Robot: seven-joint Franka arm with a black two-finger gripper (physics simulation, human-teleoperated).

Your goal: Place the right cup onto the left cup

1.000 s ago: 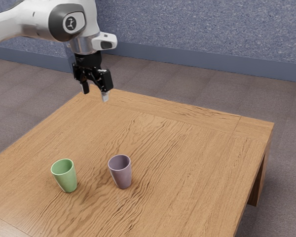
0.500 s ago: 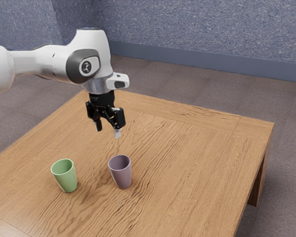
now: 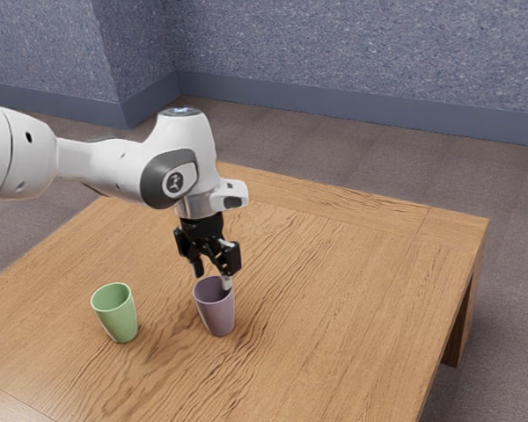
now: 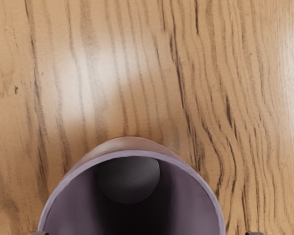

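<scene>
Exterior view: the two-finger gripper [image 3: 213, 277] is hovering, spread wide, just above the upright purple cup [image 3: 216, 311]; the green cup [image 3: 117, 316] is standing off to its side. Grasping well is likely requiring a straight, centred descent astride the rim [image 4: 128, 153].

The bench [image 3: 352, 281] is honey-brown with dark, wavy grain. One cup [image 3: 116, 315] is green, the other cup [image 3: 216, 309] dusky purple.

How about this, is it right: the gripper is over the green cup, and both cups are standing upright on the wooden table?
Not quite: the exterior view shows the gripper over the purple cup, not the green cup. Both cups are indeed standing upright on the wooden table.
</scene>
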